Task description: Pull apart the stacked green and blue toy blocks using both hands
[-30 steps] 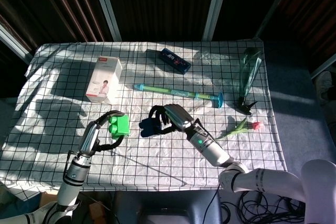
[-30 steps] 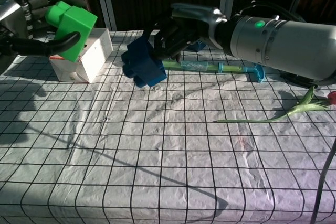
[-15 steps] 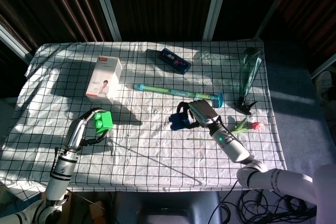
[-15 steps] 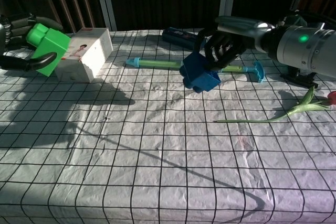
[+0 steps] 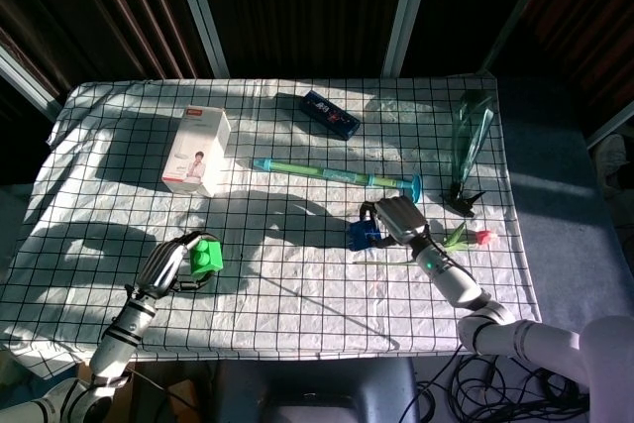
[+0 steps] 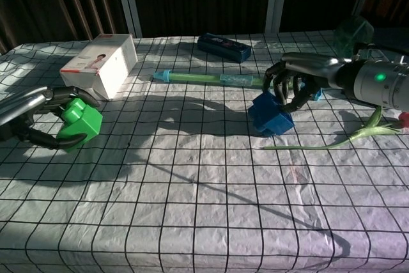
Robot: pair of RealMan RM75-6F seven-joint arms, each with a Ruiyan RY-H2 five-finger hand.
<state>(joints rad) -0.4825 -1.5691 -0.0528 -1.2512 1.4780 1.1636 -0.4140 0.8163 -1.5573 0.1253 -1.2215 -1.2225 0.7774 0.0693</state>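
Blocks are fully apart now: left hand (image 6: 38, 116) has dropped low, fingers wrapped around the green block (image 6: 81, 121), right hand (image 6: 295, 84) clutches the blue block (image 6: 270, 116) down on the cloth (image 6: 192, 209). Basically done.

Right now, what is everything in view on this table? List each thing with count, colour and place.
green block: 1, green, near left of table, held in left hand
blue block: 1, blue, right of centre, under right hand
white box: 1, white with red edge, far left
dark box: 1, dark blue, far centre
long tube: 1, green and teal, lying across the middle
flower: 1, green stem with red bloom, right side
spray bottle: 1, clear greenish, far right
tablecloth: 1, white with black grid
left hand: 1, grips green block
right hand: 1, holds blue block
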